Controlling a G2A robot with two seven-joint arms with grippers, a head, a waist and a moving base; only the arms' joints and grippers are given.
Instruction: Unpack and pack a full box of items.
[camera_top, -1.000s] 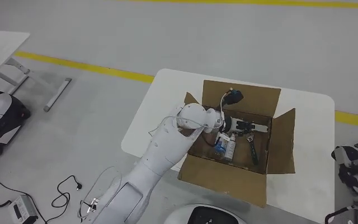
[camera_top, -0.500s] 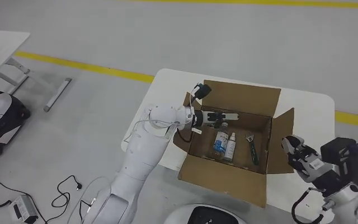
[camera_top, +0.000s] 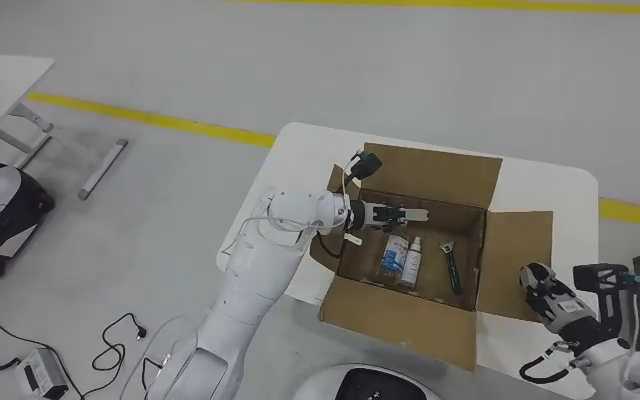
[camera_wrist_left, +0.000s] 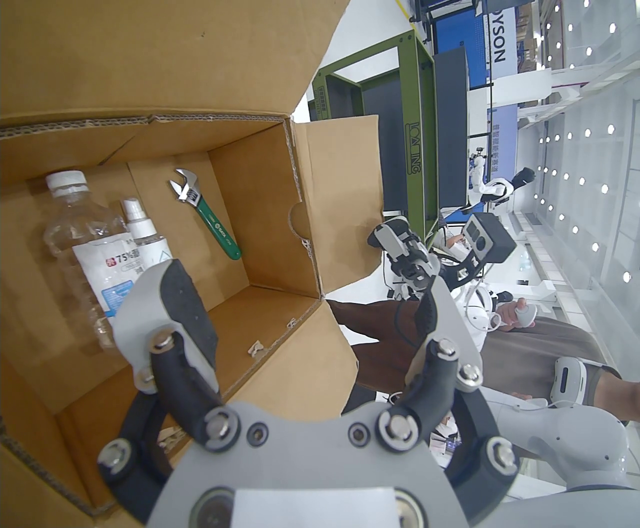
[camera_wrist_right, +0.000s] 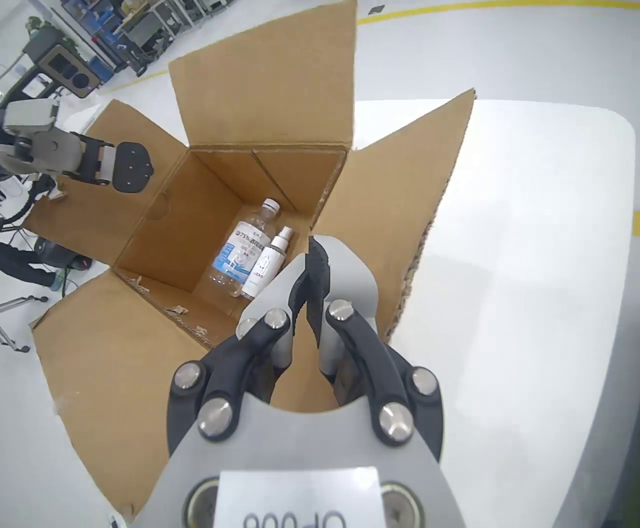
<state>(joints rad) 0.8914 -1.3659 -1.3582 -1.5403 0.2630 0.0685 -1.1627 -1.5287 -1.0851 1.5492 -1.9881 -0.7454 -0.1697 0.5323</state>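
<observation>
Lying near left pincer (camera_top: 415, 213): bottle (camera_top: 392, 258).

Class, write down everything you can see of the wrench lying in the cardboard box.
The wrench is an adjustable one, with a silvery metal head and a green-coated handle. It lies flat on the floor of the box, close along one side wall, with its head pointing toward the upright back flap. It rests apart from the clear bottle and the spray bottle that lie beside it. Nothing grips or covers it.
</observation>
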